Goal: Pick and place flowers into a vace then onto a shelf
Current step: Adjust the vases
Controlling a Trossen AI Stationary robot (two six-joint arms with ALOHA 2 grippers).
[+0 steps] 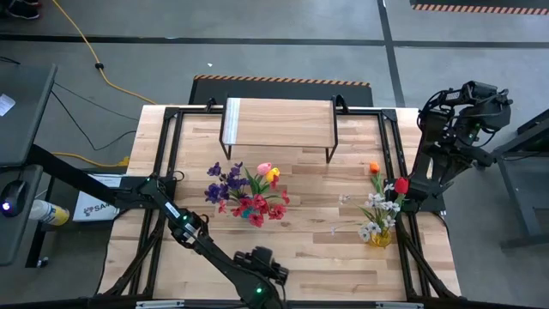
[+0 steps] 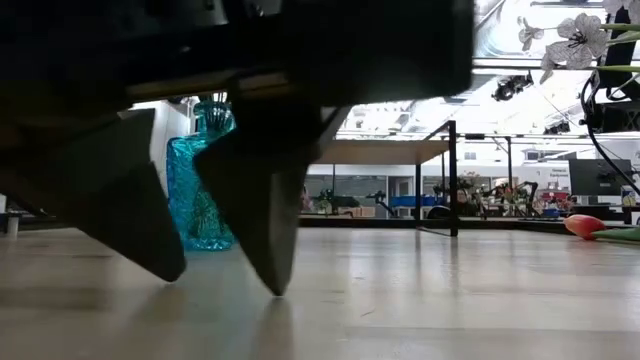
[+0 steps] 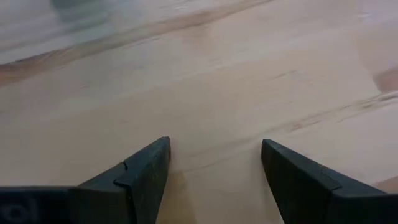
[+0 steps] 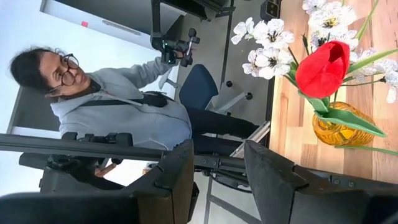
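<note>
Well, the left gripper [image 3: 214, 180] hangs low over bare planks at six o'clock, fingers apart, empty. Flowers [image 1: 247, 190] stand mid-table; more stand in a yellow vase [image 1: 380, 235] at four o'clock, beside the right gripper [image 4: 217, 180], parted, empty. The shelf [image 1: 279, 123] stands at twelve.

Around your plank table [image 1: 283, 249] you had a grey concrete floor [image 1: 283, 60] with a yellow cable [image 1: 86, 47] snaking over it. Beyond, a standing person in a grey top [image 4: 124, 118] faced a blue office chair [image 4: 198, 87].
</note>
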